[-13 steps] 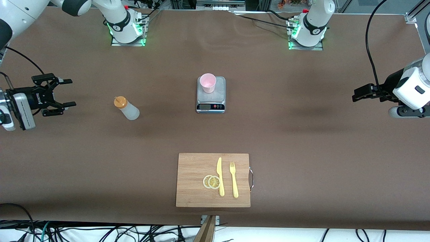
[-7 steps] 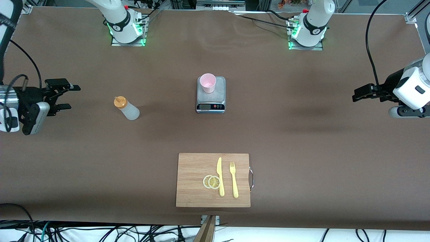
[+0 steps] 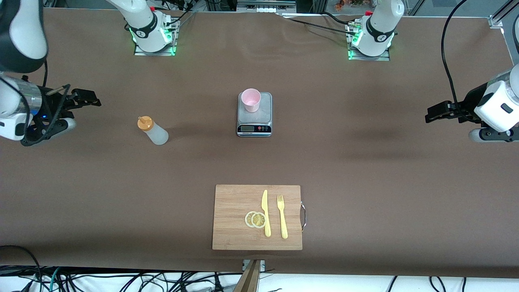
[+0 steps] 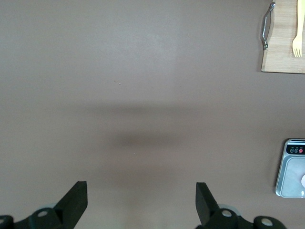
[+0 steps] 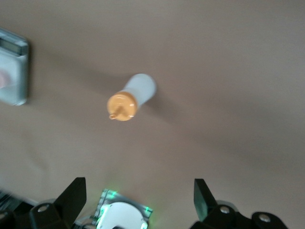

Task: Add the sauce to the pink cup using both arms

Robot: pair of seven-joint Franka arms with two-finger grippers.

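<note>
Hovering wide open at frame's left edge: right gripper [image 3: 83, 108], sauce [image 3: 152, 130] nearby. Waiting at right edge, spread wide: left gripper [image 4: 141, 202].

A robotics lab: two bench-mounted arm bases [image 3: 153, 32] glowing green at their mounts on a brown-covered table [image 3: 365, 170], cables [image 3: 121, 280] tangled below its edge, metal framing [image 3: 498, 18] at one corner.
</note>
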